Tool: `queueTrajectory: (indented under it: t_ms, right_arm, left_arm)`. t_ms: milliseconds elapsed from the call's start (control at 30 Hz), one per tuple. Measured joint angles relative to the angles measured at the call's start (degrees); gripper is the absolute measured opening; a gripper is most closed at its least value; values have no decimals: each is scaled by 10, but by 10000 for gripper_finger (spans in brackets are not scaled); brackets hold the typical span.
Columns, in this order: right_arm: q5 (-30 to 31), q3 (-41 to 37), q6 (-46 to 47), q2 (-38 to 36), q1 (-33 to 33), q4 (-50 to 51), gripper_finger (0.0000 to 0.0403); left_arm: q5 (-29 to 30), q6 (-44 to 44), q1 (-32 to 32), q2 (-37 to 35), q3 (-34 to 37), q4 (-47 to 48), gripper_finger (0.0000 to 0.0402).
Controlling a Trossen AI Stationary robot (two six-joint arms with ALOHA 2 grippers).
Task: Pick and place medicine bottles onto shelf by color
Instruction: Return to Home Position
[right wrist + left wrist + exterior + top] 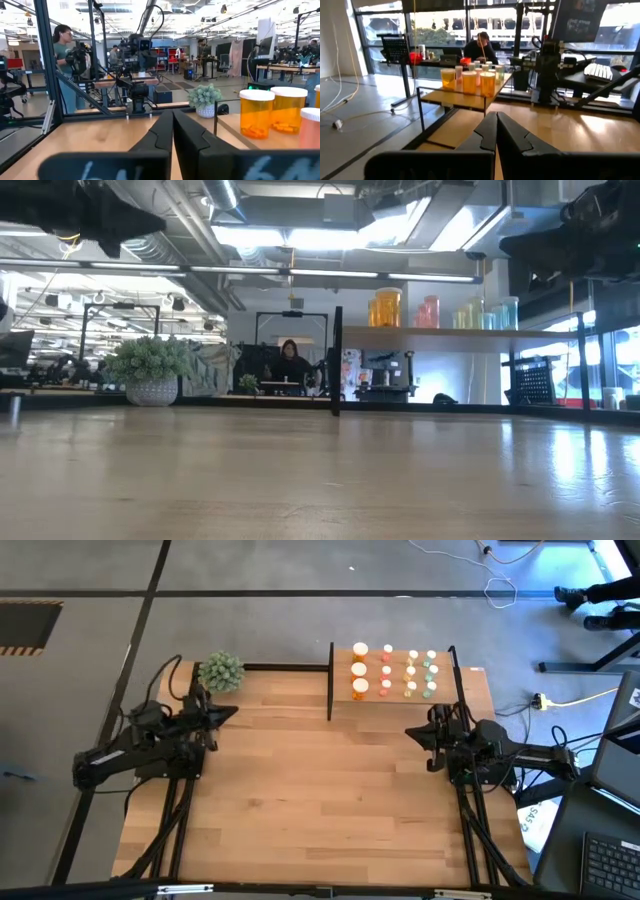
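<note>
The shelf (343,675), a small light-wood board on thin black posts, stands at the table's far edge, right of the middle. The medicine bottles (395,672) stand on it in columns by color: orange (360,670) at the left, then pink-red (386,671), yellowish (411,672) and green (430,672). In the low view they show as a row (440,311) on the board (450,332). My left gripper (228,712) hovers shut at the table's left side, empty, pointing toward the shelf (460,99). My right gripper (410,732) hovers shut near the shelf's right end, empty.
A green fuzzy plant ball in a pot (220,671) sits at the far left corner, just beyond my left gripper. The wide wooden tabletop (320,790) stretches between the arms and toward the near edge. People (62,50) are in the room beyond the table.
</note>
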State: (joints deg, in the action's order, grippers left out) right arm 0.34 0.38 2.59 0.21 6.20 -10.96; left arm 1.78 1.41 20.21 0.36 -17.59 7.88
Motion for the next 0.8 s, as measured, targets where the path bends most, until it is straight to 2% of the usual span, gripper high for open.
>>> queueTrajectory:
  t_ms: [400, 633, 800]
  right_arm:
    - [0, 0, -14, 0, 0, 0, 13]
    - [0, 0, -16, 0, 0, 1, 13]
    - [1, 0, -15, 0, 0, 1, 14]
  left_arm:
    - [-38, -2, 0, 0, 101, -90, 0]
    - [-91, 13, 0, 0, 169, -155, 0]
    - [-109, 28, 0, 0, 171, -148, 0]
